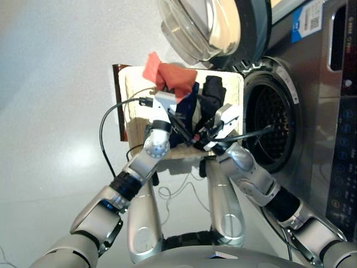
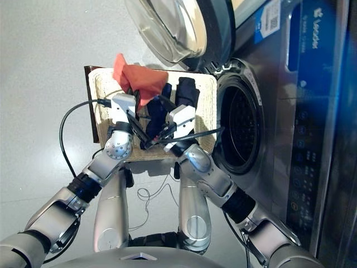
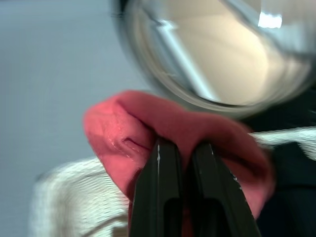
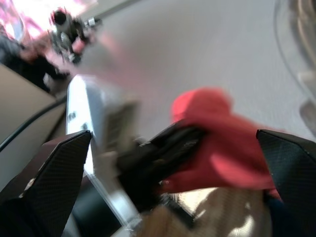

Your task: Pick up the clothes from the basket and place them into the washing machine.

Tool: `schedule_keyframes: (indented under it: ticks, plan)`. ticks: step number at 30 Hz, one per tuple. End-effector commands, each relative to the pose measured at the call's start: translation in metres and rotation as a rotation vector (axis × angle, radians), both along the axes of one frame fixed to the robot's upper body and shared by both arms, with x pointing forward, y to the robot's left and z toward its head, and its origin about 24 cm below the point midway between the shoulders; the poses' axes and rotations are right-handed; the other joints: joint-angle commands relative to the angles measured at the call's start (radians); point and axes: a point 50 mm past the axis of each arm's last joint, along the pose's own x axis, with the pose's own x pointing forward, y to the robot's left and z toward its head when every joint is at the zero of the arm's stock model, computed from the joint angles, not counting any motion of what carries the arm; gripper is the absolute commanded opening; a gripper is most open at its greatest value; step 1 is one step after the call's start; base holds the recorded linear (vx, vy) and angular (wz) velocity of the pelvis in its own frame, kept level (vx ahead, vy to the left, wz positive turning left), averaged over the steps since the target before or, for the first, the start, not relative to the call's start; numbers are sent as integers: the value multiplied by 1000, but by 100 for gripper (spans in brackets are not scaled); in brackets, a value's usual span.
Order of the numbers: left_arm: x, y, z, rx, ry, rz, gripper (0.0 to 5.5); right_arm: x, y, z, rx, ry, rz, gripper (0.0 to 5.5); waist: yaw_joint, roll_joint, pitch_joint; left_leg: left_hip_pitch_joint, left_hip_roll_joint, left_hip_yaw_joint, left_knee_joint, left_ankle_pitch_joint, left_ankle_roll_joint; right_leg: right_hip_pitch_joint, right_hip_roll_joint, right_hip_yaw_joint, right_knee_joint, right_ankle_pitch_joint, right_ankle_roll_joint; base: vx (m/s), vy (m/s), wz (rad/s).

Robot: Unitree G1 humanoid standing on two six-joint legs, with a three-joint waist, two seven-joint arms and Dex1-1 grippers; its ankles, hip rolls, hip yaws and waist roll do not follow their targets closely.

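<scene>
The coral-red garment (image 1: 167, 77) is held clear above the cream-white wicker basket (image 1: 134, 106), pinched in the left gripper (image 3: 180, 153), whose two black fingers are pressed together on a fold of the cloth. From the wrist view the fabric is seen bunched round the fingertips, so the grip is judged to be on a gathered ridge rather than a single edge. The garment is raised over the far part of the basket, near the open porthole door (image 1: 195, 25), presumably so that it can be carried sideways to the drum (image 1: 273, 125) without dragging on the rim. Its long axis is seen to run roughly across the basket, one end pointing away from the washing machine (image 1: 318, 111) and the other drooping toward it.

The navy blue garment (image 1: 188, 106) and the black garment (image 1: 213, 92) are left lying in the basket, side by side, the black one nearer the machine. The right gripper (image 1: 203, 134) is held low over the basket's near edge, its fingers spread wide apart with nothing between them, apparently kept ready for the next garment
</scene>
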Motion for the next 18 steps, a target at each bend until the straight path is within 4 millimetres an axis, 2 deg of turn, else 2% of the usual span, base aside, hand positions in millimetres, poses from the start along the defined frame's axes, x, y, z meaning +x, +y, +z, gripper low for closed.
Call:
schedule_keyframes:
  ticks: [1,7,13,18]
  plan:
    - [-34,-10,36,44,-276,-110,0,5,-28,48,107,-154,-60,550,27,30,-9,42,-29,18,-13,-28,-13,10,-31,12,-11,-14,51,0,0,0]
    - [-54,-24,52,141,-404,-203,0,3,-11,57,135,-120,72,550,34,36,-9,39,-28,18,-5,-33,-15,13,-36,17,-16,-12,50,0,0,0]
    - [-66,-34,61,211,-489,-265,0,4,-1,67,155,-98,151,550,40,41,-9,48,-29,18,-4,-33,-18,28,-42,15,-22,-10,51,0,0,0]
    - [-75,-36,72,162,-547,-306,0,6,-2,74,103,-155,120,550,41,44,-9,46,-30,15,-2,-28,-20,32,-45,13,-24,-6,52,0,0,0]
